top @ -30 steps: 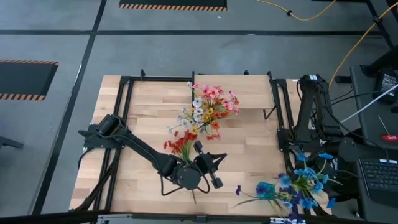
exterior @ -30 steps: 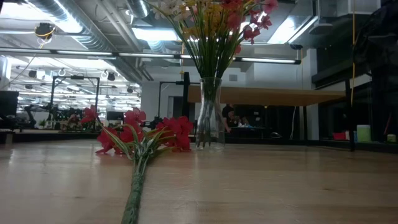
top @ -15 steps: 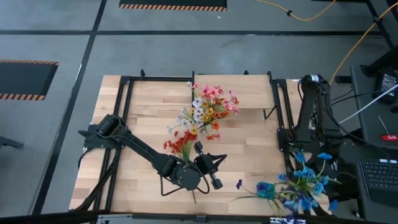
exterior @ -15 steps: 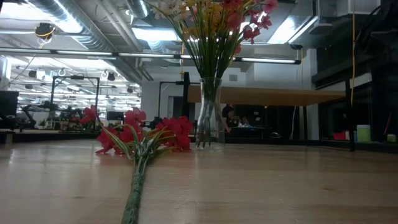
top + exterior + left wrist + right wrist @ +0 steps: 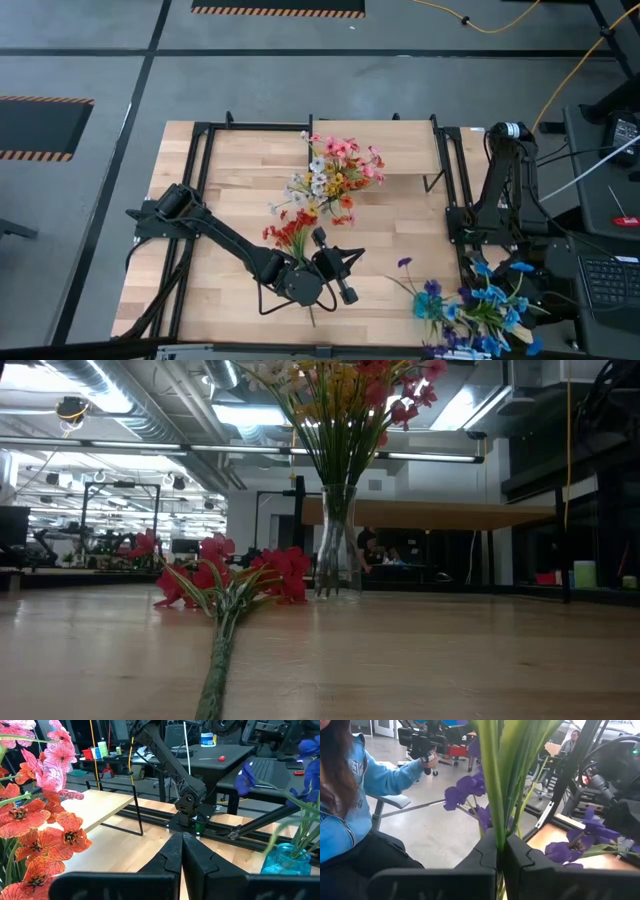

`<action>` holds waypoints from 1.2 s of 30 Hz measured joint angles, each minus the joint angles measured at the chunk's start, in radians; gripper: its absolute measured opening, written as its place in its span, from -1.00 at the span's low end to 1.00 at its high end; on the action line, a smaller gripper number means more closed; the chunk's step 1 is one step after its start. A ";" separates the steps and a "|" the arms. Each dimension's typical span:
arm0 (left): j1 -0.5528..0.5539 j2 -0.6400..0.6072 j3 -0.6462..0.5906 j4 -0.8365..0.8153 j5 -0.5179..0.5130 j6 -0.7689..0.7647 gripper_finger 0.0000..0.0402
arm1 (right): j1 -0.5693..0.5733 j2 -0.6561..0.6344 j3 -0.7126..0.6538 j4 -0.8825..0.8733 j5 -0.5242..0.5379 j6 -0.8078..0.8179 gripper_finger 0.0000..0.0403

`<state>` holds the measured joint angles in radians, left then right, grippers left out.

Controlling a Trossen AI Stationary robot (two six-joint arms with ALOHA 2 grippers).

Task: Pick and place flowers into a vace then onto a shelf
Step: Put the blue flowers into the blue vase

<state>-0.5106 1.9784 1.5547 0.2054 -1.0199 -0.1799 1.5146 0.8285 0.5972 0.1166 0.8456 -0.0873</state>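
The left arm reaches out high above the table from its base, its gripper [image 5: 345, 292] closed on nothing, hovering well higher than the red flowers [image 5: 291, 234] that lie flat on the table [image 5: 400, 230] in front of the vase [image 5: 337, 542]. The vase stands upright, full of mixed flowers [image 5: 335, 172], near the shelf [image 5: 400, 145]. The right arm stands folded at the table's edge, well apart from the vase; its gripper [image 5: 500, 851] is clamped on the green stems of a bunch of blue flowers [image 5: 470, 305]. No writing can be read.
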 joint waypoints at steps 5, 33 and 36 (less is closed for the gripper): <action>-0.001 0.000 0.000 0.000 0.000 0.000 -0.99 | 0.000 0.001 0.000 0.000 0.000 -0.003 -0.98; -0.002 0.000 0.000 0.000 0.001 -0.027 -0.99 | 0.000 0.001 0.000 0.044 -0.061 -0.046 -0.98; -0.004 0.000 0.000 0.000 0.001 -0.027 -0.99 | 0.001 0.001 0.000 0.047 -0.098 -0.048 -0.98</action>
<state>-0.5144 1.9785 1.5547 0.2054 -1.0191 -0.2064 1.5156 0.8295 0.5976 0.1634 0.7480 -0.1357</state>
